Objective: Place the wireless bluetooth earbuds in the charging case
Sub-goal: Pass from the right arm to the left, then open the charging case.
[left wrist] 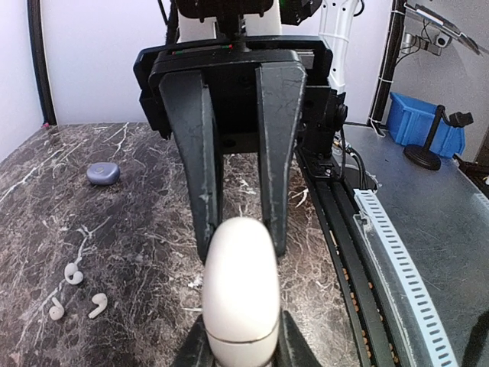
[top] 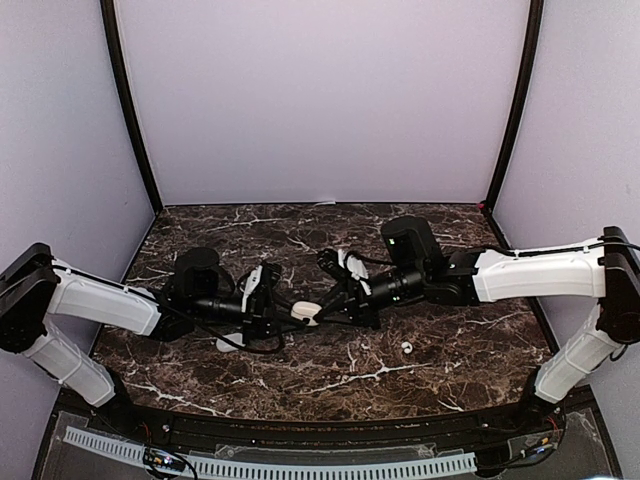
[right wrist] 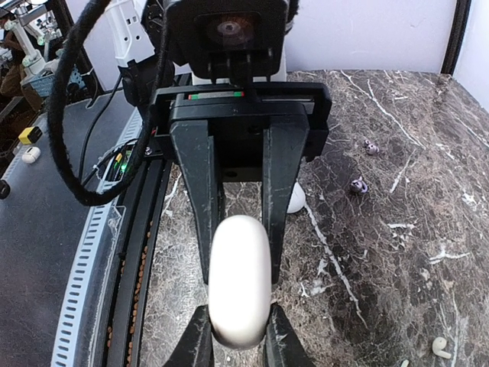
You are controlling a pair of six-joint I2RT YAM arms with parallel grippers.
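I am pinching the white charging case (top: 305, 312) between both my grippers over the middle of the marble table (top: 450, 380). My left gripper (left wrist: 241, 348) is clamping one end and my right gripper (right wrist: 238, 344) the other. In my left wrist view, three white earbuds (left wrist: 72, 273) are lying loose at its 9 o'clock, well apart.

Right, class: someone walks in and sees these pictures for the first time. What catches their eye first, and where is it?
First, the white charging case at mid-table, gripped from opposite ends by the left gripper and the right gripper, which meet head-on. Next, three loose white earbuds lie on the dark marble table, at the left of the left wrist view. A blue-grey case sits farther back.
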